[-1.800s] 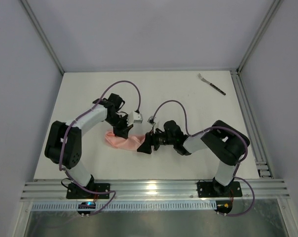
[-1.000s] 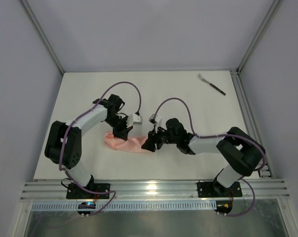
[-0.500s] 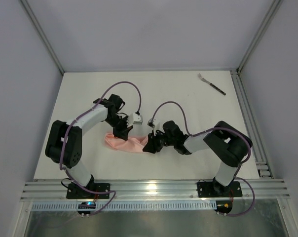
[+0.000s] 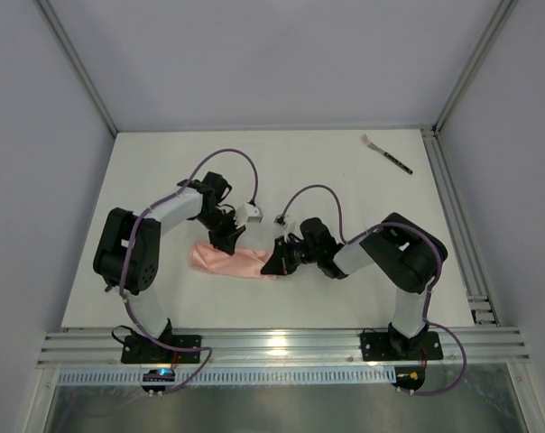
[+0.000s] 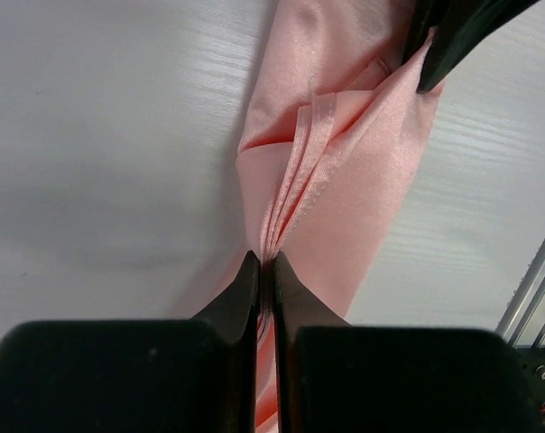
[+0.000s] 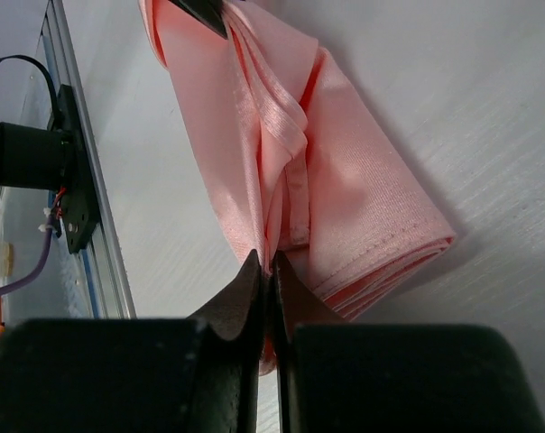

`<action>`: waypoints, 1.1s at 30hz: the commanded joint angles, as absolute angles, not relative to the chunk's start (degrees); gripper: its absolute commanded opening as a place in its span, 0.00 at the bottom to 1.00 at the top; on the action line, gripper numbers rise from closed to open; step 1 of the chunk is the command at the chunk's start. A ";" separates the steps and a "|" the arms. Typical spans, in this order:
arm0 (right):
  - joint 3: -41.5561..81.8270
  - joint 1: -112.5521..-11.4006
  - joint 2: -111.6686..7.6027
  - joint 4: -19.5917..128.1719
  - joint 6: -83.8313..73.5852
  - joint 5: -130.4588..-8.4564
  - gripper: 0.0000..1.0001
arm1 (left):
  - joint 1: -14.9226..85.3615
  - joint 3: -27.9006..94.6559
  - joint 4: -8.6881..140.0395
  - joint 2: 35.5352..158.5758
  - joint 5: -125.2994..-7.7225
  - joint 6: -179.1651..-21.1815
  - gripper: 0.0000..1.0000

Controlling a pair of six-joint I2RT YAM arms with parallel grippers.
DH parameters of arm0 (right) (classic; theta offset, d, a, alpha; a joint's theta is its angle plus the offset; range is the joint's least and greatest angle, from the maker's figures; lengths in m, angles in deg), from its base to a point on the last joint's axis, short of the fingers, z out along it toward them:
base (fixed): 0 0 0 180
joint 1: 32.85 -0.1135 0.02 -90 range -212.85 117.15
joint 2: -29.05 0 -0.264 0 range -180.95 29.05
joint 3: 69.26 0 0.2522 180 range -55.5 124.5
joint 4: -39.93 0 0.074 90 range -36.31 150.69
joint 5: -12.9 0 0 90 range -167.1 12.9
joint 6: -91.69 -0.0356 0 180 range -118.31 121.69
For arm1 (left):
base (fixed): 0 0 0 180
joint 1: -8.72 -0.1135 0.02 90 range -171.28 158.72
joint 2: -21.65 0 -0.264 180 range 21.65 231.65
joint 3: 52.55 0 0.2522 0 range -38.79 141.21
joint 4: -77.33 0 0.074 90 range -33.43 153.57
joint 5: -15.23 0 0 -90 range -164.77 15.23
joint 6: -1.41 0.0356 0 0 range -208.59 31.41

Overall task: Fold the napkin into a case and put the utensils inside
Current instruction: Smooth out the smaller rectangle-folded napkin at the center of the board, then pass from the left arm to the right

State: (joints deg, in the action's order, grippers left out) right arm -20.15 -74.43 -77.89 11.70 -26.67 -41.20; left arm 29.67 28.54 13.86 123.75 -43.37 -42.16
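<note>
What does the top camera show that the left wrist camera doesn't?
Only the top view shows the fork, lying near the far right corner of the table, well away from the cloth. Only the left wrist view shows the stitched hems of the napkin gathered into the shut left gripper. Both views show the pink napkin as a narrow folded strip, with the right gripper pinching its other end.

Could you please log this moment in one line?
left tool: shut on napkin | right tool: shut on napkin | fork: far corner
</note>
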 commanded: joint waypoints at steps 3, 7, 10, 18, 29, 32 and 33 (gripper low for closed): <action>-17.80 -73.54 -78.27 16.07 -29.86 -42.37 0.14 | 29.20 31.43 16.72 128.08 -47.79 -44.91 0.00; -17.00 -73.54 -75.29 21.61 -27.85 -44.40 0.47 | 29.20 31.43 17.25 128.61 -46.91 -44.56 0.00; -16.92 -73.45 -68.18 28.19 -21.88 -46.76 0.62 | 29.20 31.08 17.25 127.56 -46.03 -43.77 0.00; -9.97 -72.67 -55.15 43.58 -5.01 -49.94 0.88 | 29.29 30.29 17.16 125.80 -43.22 -41.66 0.00; -0.40 -70.12 -74.73 30.32 -1.72 -38.44 0.99 | 29.37 28.80 15.32 121.76 -38.21 -38.06 0.00; -1.34 -70.29 -79.84 24.45 -7.16 -34.74 0.99 | 29.64 27.57 15.41 119.74 -37.68 -37.01 0.00; -2.05 -70.29 -80.46 20.69 -8.06 -33.69 0.99 | 29.81 27.30 15.41 119.04 -37.86 -36.91 0.00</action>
